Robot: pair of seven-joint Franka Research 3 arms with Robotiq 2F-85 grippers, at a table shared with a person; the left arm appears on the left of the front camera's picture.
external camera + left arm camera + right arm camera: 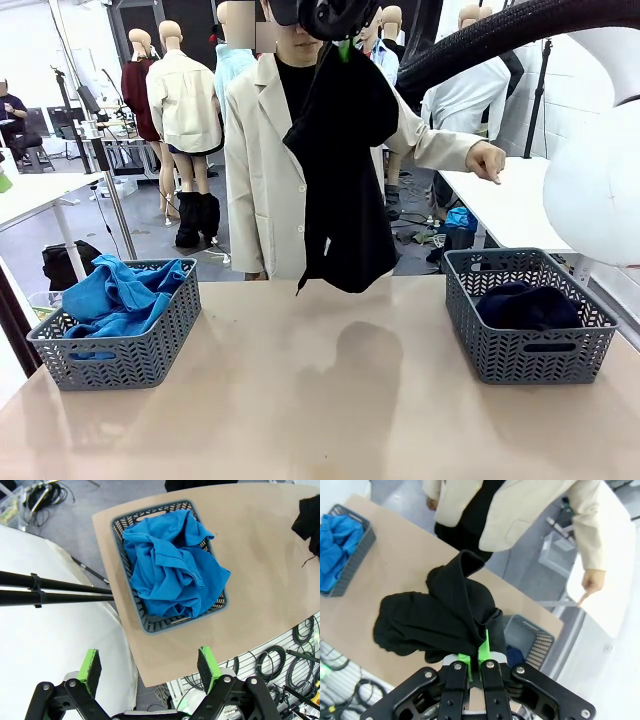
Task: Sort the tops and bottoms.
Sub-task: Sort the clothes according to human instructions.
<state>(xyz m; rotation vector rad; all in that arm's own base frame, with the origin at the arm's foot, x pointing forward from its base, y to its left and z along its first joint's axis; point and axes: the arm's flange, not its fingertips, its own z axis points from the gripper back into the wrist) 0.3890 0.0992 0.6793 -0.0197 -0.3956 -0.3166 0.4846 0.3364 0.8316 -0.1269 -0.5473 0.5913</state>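
R hand (476, 656) pinched shut on black garment (342, 180), hung high over desk's (320, 400) far edge, mid-desk. L hand (150, 666) open, empty – high, to near side of blue-filled basket (131, 597) at left edge. Risk: thin pinch slips, or trailing hem misses right-edge basket (500, 355).

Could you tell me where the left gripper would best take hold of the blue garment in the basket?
Probably the raised fold at the top of the blue garment, coming straight down from above: the basket walls block its sides, and the bunched ridges suit the open left gripper.

Matt black cloth garment (340, 180), grey plastic baskets (530, 355), smooth tabletop (320, 400)
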